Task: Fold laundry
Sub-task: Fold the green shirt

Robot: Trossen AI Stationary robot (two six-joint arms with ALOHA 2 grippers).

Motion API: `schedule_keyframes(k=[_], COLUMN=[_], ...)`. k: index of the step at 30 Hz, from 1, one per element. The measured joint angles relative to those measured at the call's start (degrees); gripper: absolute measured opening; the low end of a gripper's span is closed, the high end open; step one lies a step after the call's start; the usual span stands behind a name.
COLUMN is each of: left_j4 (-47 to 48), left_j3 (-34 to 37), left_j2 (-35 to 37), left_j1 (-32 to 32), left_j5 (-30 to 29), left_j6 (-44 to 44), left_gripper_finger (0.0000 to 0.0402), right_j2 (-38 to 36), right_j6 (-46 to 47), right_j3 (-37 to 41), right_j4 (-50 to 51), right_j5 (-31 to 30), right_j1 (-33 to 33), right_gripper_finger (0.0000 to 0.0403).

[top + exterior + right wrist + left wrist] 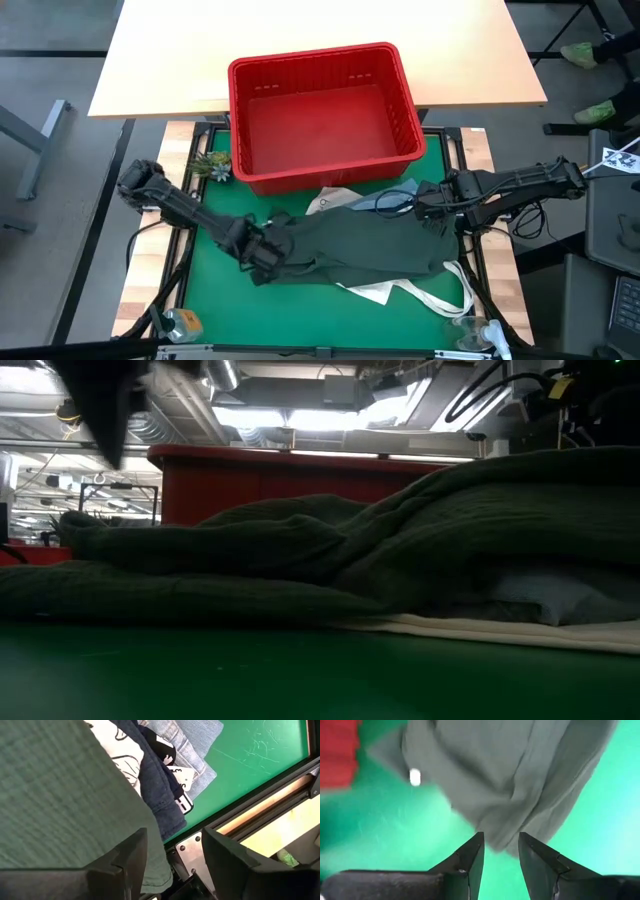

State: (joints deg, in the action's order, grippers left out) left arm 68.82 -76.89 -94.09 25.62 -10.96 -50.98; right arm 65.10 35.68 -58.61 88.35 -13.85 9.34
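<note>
On the green tabletop (210,270) just in front of the red basket (322,110), the dark olive garment (370,245) lies spread across the middle, over a white tote bag (400,293) and the other laundry. Your left claw (262,252) sits at the garment's left end; the left wrist view shows its fingers (470,857) narrowly parted with the cloth well below the tips, so not pinched. Your right claw (432,205) is at the garment's right end, its fingers (127,855) apart with olive cloth lying below them, so I judge it is not gripping yet.

To do this step well, you likely want a firm pinch on one layer only at each end, then to lift both ends evenly so the cloth stretches flat before folding. Watch that you don't catch the navy garment (160,785) or the light denim (192,742) lying beside it.

The basket looks empty; every garment I can see is out on the tabletop.
</note>
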Motion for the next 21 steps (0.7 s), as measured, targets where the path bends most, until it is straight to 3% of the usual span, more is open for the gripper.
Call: schedule_keyframes(k=[4, 11, 17, 21], left_j4=[-5.3, -30.6, -38.1, -38.9], left_j3=[11.1, 32.0, 39.3, 40.9], left_j2=[7.8, 20.4, 20.9, 20.9], left_j1=[3.0, 5.6, 4.2, 2.4], left_j5=[0.1, -4.9, -5.5, -2.1], left_j6=[-9.4, -26.0, -34.0, -34.5], left_gripper_finger=[0.0114, 0.0114, 0.0114, 0.012], right_j2=[0.0, 0.0, 0.0, 0.0], right_j6=[0.0, 0.0, 0.0, 0.0], right_j3=[0.0, 0.0, 0.0, 0.0], right_j4=[-0.2, -0.4, -0.4, -0.4], right_j5=[0.0, 0.0, 0.0, 0.0], right_j1=[0.0, 0.0, 0.0, 0.0], right_gripper_finger=[0.0188, 0.0188, 0.0188, 0.0188])
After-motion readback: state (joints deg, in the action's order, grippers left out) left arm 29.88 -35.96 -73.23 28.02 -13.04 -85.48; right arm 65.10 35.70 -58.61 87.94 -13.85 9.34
